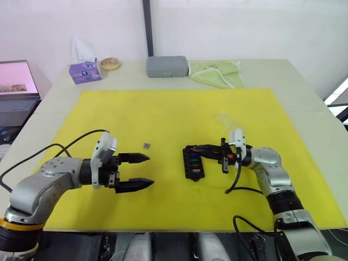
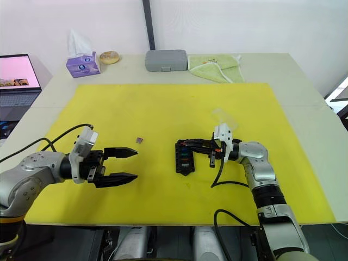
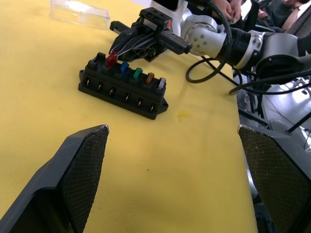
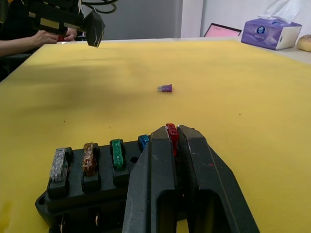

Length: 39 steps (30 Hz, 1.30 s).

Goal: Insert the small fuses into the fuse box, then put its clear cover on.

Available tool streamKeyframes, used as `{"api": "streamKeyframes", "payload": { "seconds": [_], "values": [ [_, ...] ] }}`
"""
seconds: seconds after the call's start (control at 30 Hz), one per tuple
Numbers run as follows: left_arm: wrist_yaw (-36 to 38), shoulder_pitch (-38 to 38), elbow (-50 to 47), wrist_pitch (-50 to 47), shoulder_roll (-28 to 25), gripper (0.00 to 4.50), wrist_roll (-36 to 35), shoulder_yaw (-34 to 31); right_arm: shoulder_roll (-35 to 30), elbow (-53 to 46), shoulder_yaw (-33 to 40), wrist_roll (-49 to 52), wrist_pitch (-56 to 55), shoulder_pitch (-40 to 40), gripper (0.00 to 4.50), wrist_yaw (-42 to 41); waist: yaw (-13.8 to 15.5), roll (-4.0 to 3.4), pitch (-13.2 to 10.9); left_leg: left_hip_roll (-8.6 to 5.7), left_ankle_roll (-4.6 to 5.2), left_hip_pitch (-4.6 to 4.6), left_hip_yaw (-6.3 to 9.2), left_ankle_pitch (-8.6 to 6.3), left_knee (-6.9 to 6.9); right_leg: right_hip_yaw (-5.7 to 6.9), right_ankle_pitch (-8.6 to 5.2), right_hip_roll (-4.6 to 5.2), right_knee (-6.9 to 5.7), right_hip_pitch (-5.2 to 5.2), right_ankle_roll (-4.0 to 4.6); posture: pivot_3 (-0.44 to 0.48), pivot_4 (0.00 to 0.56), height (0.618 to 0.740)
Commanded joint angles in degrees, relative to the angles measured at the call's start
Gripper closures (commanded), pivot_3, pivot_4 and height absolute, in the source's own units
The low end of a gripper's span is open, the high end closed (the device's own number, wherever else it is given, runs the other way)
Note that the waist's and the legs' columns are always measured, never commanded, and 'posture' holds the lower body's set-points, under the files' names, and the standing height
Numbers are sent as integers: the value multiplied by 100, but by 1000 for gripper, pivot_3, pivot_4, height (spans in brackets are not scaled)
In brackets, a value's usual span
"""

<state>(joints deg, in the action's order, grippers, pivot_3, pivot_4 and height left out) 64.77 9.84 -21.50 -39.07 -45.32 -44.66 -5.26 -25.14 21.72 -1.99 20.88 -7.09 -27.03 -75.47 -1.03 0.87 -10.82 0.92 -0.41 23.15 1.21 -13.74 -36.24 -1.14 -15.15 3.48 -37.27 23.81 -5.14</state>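
On the left, the left gripper [image 1: 142,171] hovers over the yellow mat [image 1: 163,114] with its two fingers spread wide and nothing between them. Just beyond its fingertips lies one loose purple fuse [image 1: 147,145], apart from everything else. Near the middle of the mat sits the black fuse box [image 1: 193,162]; grey, orange, green and blue fuses [image 4: 116,153] already stand in its slots. The right gripper [image 4: 172,136] is at the far end of the box, its fingers clenched on a red fuse [image 4: 171,131] at the slot next to the blue one. The clear cover [image 3: 80,13] lies on the mat just behind this gripper.
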Motion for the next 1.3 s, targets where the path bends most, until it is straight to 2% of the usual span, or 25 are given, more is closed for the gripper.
{"api": "streamKeyframes", "payload": {
  "seconds": [0.03,0.2,0.63,1.3],
  "values": [
    [16,116,-53,115,29,43,24,20,-6,86,-86,-158,5,59,4500,74,0,0,0,0,0,-8,0,0,1,1,0,0,2,-9,0,0,150,740],
    [45,151,5,122,50,43,73,43,39,-52,3,-1,6,48,4500,45,1,0,0,0,1,-47,-1,-1,6,0,-1,0,6,-45,1,0,150,740],
    [104,154,68,162,72,43,152,95,88,-498,113,339,255,-87,4500,129,2,0,0,0,1,-50,-1,-1,7,-1,-1,0,6,-47,1,0,150,740],
    [4,83,54,212,105,43,161,77,3,-40,21,-24,-18,-43,4500,-55,4,0,0,0,1,-50,-1,-1,6,-1,-1,1,6,-47,1,0,150,740]
  ]
}}
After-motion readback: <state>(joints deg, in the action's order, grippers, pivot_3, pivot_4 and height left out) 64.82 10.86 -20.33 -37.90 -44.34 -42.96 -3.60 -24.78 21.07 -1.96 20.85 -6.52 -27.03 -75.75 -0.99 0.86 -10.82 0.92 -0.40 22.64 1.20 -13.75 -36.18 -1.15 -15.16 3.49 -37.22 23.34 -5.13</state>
